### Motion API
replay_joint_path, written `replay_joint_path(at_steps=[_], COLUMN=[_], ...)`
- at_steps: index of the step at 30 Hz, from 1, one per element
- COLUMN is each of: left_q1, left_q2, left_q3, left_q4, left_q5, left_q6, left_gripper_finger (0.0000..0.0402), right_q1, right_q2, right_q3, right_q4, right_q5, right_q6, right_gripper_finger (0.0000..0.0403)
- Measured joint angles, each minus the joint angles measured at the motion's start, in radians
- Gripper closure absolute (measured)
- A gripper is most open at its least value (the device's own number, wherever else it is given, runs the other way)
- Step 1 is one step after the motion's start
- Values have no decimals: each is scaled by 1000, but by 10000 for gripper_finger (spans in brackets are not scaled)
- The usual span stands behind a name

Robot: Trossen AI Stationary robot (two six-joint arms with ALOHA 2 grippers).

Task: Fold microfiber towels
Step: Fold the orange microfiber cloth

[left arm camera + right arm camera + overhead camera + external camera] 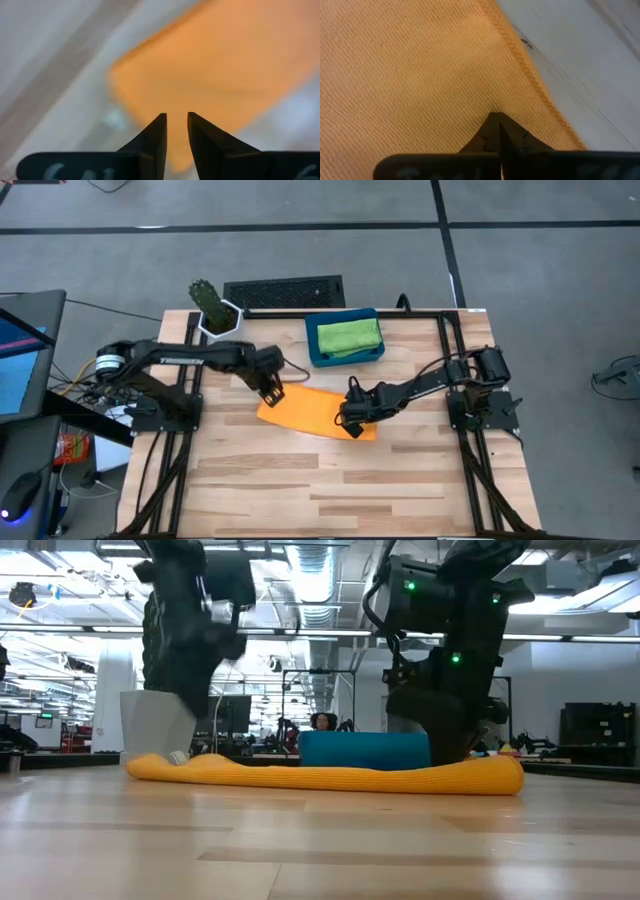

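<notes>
The orange towel lies flat on the middle of the table as a long folded strip; it also shows in the low view. My left gripper stands over the towel's left end, fingers a narrow gap apart with nothing between them. My right gripper is shut, with its tips on the towel's right part. A green towel lies in the dark-blue tray at the far side. The light blue and yellow towels are out of view. My right gripper has its shut fingertips on the towel's top face, close to its hemmed edge. The fingers slant down from the table's right. The towel lies flat on the table under them. My left gripper does not touch the towel.
A cactus in a white pot stands at the far left corner, next to a dark grille beyond the table's far edge. The near half of the wooden table is bare.
</notes>
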Motion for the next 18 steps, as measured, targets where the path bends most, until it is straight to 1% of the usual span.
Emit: replay_joint_path(at_steps=[2, 4, 6, 9, 15, 18], left_q1=[-70, -137, -196, -258, -279, -278], left_q2=[-29, -33, -30, -15, 19, 19], left_q3=[1, 1, -9, -65, -190, -257], left_q4=[63, 74, 85, 178, 218, 318], left_q5=[-9, -49, -105, -151, -218, -234], left_q6=[-14, -25, -47, -87, -191, -218], left_gripper_finger=[335, 344, 360, 391, 398, 401], right_q1=[0, 0, 0, 0, -1, -1], right_q2=[0, 0, 0, 0, 0, 0], right_q3=[0, 0, -1, -1, -1, -1], right_q4=[-4, -5, -5, -4, -6, -7], right_q5=[0, 0, -2, -3, -4, -4], right_q6=[0, 1, 1, 1, 1, 1], right_gripper_finger=[387, 383, 382, 387, 385, 384])
